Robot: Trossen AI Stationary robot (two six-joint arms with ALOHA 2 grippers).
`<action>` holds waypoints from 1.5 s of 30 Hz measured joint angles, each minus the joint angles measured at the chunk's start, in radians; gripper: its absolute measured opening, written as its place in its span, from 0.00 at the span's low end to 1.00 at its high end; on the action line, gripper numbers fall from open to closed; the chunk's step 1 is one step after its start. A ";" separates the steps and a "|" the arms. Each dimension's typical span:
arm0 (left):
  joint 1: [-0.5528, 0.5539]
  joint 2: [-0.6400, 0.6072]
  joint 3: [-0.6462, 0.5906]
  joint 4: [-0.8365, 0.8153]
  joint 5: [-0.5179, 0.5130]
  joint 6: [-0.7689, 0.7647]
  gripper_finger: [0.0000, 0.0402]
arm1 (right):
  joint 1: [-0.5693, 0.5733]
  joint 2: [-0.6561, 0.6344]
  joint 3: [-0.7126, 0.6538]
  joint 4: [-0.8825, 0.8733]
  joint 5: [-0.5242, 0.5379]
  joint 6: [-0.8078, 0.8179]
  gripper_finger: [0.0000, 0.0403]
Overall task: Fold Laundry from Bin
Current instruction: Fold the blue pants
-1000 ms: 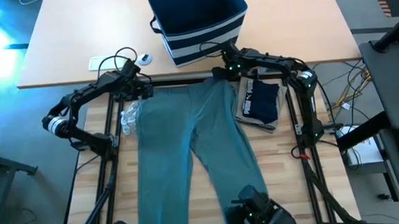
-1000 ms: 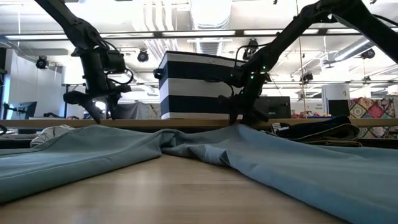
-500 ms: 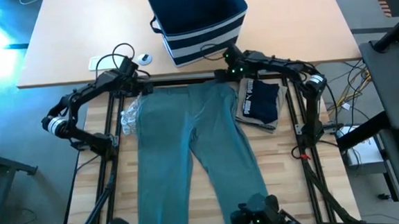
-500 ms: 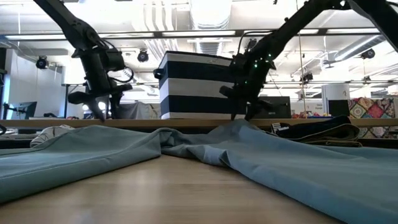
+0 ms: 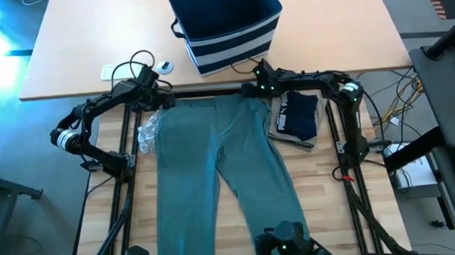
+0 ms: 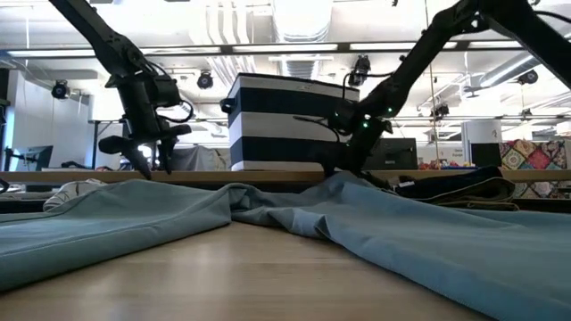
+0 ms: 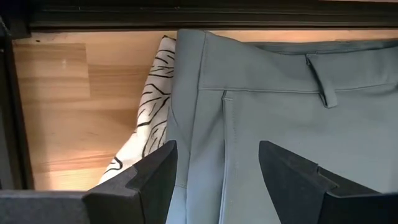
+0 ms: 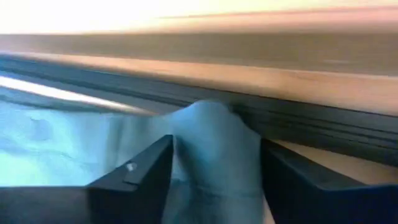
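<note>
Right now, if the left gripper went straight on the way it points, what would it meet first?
Most likely the waistband of the teal-green fabric trousers, which lies spread between the open fingers of the left gripper. The white cloth with black leaf lines sits just beside that line. Depth is uncertain.

Trousers (image 5: 214, 168) lie flat before the bin (image 5: 225, 25).

Open-plan lab: exposed ceiling ducts (image 6: 303, 22), desks, monitors (image 6: 393, 153) behind

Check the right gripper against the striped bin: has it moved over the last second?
Yes. In the high view the right gripper stays beside the striped bin's near corner but has turned to face along the teal trousers' waistband; in the low view it dropped slightly.
</note>
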 joint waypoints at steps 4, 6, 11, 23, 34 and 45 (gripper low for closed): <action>0.000 -0.003 0.000 0.000 0.000 0.001 0.52 | 0.005 -0.005 0.032 0.032 0.007 -0.058 0.35; 0.000 -0.005 0.000 0.001 0.001 0.002 0.52 | 0.007 -0.024 0.043 0.018 -0.002 -0.102 0.21; 0.002 -0.017 0.014 -0.012 0.032 0.030 0.52 | 0.037 -0.119 0.057 0.024 -0.016 -0.264 0.05; 0.050 -0.018 0.085 -0.032 0.243 0.353 0.52 | 0.234 -0.353 0.042 -0.132 -0.227 -0.927 0.04; 0.117 0.086 0.074 0.048 0.259 0.367 0.52 | 0.297 -0.341 0.040 -0.225 -0.226 -0.925 0.03; 0.126 0.254 0.076 0.192 0.205 0.346 0.52 | 0.299 -0.342 0.040 -0.238 -0.226 -0.922 0.03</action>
